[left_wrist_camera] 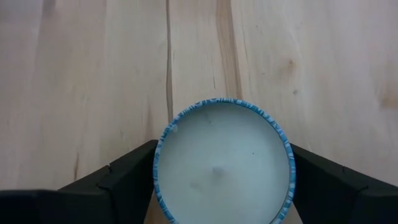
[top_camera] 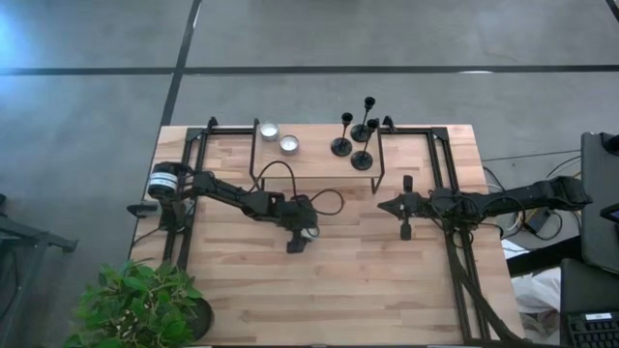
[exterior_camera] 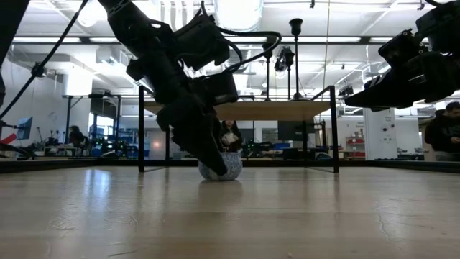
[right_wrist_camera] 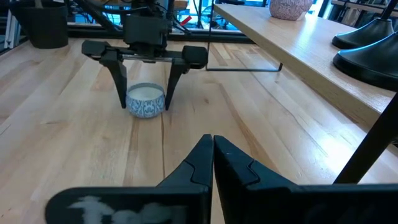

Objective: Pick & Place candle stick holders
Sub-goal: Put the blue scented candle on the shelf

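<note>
Down on the wooden table (top_camera: 387,280), the left gripper (right_wrist_camera: 145,93) straddled a little blue-and-white candle (left_wrist_camera: 222,163), fingers (left_wrist_camera: 118,183) closed on either side of it, gripping it. Over on the raised shelf (top_camera: 309,159) at the back, the three black candlestick holders (top_camera: 356,135) stood clustered together, with two more candles (top_camera: 279,137) nearby. Right gripper (right_wrist_camera: 212,152) hung closed and empty above the table.

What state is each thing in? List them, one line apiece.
Left hand: closed on the blue-patterned candle, holding it.
Blue-patterned candle: upright on the table, unlit.
Right hand: shut, empty, hovering.
Three candle stick holders: upright on the raised shelf.
Two small candles: on the shelf, unlit.
</note>
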`<state>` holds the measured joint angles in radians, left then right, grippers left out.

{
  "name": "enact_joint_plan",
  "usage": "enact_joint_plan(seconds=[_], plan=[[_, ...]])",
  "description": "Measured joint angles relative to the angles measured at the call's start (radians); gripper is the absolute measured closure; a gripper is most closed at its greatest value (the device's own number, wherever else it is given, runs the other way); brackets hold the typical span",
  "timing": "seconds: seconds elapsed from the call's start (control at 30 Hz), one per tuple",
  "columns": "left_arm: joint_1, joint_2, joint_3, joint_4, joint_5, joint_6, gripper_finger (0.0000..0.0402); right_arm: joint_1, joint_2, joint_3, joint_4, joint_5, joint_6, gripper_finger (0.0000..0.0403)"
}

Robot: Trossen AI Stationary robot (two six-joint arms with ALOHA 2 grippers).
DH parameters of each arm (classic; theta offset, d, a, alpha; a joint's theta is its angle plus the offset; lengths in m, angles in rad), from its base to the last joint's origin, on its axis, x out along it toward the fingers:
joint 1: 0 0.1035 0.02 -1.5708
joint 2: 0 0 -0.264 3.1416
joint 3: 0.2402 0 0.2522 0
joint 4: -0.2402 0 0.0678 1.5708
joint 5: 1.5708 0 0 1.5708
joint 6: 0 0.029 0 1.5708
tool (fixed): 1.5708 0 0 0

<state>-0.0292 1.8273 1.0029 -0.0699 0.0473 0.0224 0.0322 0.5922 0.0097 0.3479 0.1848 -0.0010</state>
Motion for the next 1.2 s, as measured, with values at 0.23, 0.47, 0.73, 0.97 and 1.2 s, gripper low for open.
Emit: enact_joint_plan(seconds=[0.23,0.47,0.73,0.97,1.2], plan=[[0.000,0.001,0.004,0.056,0.005,-0.047,0.0092,0.000,0.000,0.000,0.000,0.000,0.000,0.0394],[0.000,-0.001,0.044,0.011,0.022,-0.040,0.0093,0.000,0.000,0.000,0.000,0.000,0.000,0.0394],[0.001,-0.026,0.132,-0.190,0.023,0.038,0.0093,0.000,0.000,0.000,0.000,0.000,0.000,0.0394],[0.002,-0.090,0.160,-0.246,0.023,0.052,0.0093,0.000,0.000,0.000,0.000,0.000,0.000,0.0394],[0.015,-0.200,0.159,-0.340,0.023,0.076,0.0092,0.000,0.000,0.000,-0.001,0.000,0.000,0.0394]])
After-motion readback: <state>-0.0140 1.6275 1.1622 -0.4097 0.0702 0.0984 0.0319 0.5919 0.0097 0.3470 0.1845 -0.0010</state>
